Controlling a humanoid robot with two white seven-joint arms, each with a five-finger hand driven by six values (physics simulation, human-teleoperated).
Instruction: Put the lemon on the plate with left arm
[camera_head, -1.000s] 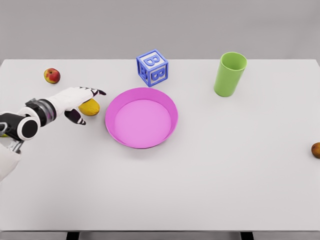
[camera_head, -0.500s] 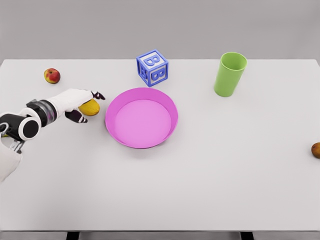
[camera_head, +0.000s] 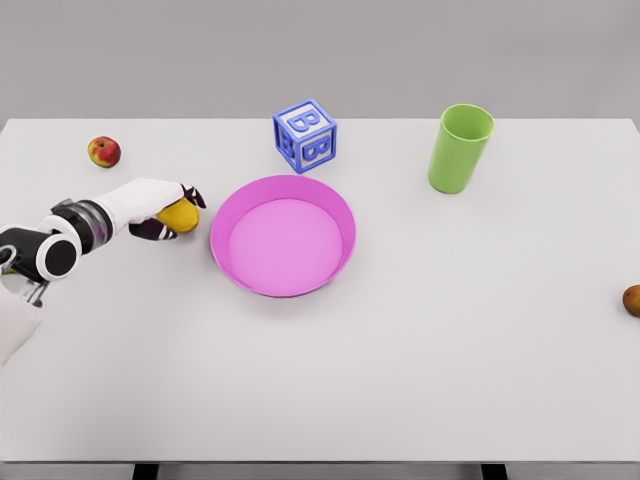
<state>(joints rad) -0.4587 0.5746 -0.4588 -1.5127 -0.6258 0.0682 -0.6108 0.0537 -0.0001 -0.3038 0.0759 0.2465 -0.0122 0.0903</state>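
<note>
Head view: left hand wrapped around the lemon, beside the plate

The left hand (camera_head: 150, 206) reaches in from the left edge of the table (camera_head: 420, 380), its white arm running back toward the lower left corner. Its dark-tipped fingers (camera_head: 192, 194) curl over the top of the lemon (camera_head: 181, 215) and the thumb tucks in under the near side, so the hand is closed around the fruit. The lemon sits at the fingertips, with only its yellow right part showing past the hand. Whether it rests on the table or is lifted off cannot be told.

Just to the right of the hand, close to the lemon but not touching it, lies the pink plate (camera_head: 232, 206). Up and to the left of the hand, near the far edge, sits an apple (camera_head: 104, 152). Beyond the plate stands a blue letter block (camera_head: 305, 136), and farther right an upright green cup (camera_head: 459, 149). Well away, at the right edge, part of a brown fruit (camera_head: 632, 300) shows.
</note>
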